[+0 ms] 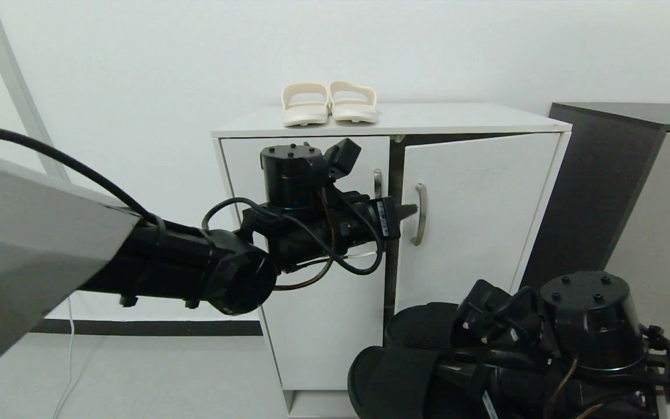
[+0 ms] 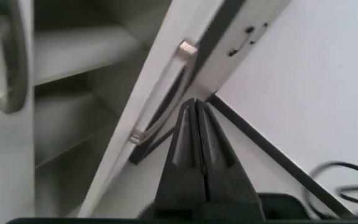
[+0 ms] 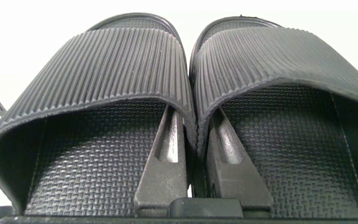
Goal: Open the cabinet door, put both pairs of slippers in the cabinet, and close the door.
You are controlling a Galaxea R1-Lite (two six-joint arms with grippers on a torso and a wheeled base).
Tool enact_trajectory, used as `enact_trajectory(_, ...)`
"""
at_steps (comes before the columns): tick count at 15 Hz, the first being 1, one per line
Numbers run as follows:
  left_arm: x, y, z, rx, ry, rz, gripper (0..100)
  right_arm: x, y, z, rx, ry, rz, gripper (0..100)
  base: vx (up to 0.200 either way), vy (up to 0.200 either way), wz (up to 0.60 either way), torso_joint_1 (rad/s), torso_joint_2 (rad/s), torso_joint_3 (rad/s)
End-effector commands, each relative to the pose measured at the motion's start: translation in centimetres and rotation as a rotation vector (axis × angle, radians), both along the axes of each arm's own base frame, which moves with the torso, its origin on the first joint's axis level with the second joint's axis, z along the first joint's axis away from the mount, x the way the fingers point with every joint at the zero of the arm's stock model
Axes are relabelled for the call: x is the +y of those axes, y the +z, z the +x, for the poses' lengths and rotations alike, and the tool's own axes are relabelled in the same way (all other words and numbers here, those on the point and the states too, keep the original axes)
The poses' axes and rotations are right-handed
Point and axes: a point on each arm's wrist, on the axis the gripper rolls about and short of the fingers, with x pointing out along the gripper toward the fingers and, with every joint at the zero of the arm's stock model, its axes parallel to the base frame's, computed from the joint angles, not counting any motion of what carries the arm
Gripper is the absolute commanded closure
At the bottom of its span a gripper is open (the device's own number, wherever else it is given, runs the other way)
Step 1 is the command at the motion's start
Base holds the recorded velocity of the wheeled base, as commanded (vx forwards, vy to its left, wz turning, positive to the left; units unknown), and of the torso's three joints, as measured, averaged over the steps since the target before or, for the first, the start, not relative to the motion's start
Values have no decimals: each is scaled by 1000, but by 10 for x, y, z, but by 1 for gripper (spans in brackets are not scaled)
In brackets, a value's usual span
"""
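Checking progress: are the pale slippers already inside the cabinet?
No, the pale slippers sit side by side on top of the cabinet, outside it.

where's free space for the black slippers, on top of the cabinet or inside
Cabinet top: bare right of the cream slippers to its right edge; a smaller patch on their left. Inside, the shelves seen through the door gap look bare. That gap is narrow, with the left tool at it.

2 black slippers (image 1: 393, 372), 2 cream slippers (image 1: 310, 110) (1 cabinet (image 1: 474, 119)).
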Motion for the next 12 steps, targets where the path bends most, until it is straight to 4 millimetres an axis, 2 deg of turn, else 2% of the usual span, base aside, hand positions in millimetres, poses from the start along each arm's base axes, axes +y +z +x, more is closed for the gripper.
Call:
enact_trajectory(1,11,19,-15,-32,1,-25,100,1,1,-2,-3,10,4,100,0,0,0,0,0,0)
enact_trajectory(4,18,18,-5,-24,25,-26,100,3,4,-7,-6,27,15,100,0,0,0,0,0,0)
enact_trajectory(9,-1,8,27,-6,33,-36,100,3,2,-9,-4,34,9,100,0,0,0,0,0,0)
enact_trajectory(12,-9,5,39,18,34,-21,100,3,2,-9,-4,35,6,100,0,0,0,0,0,0)
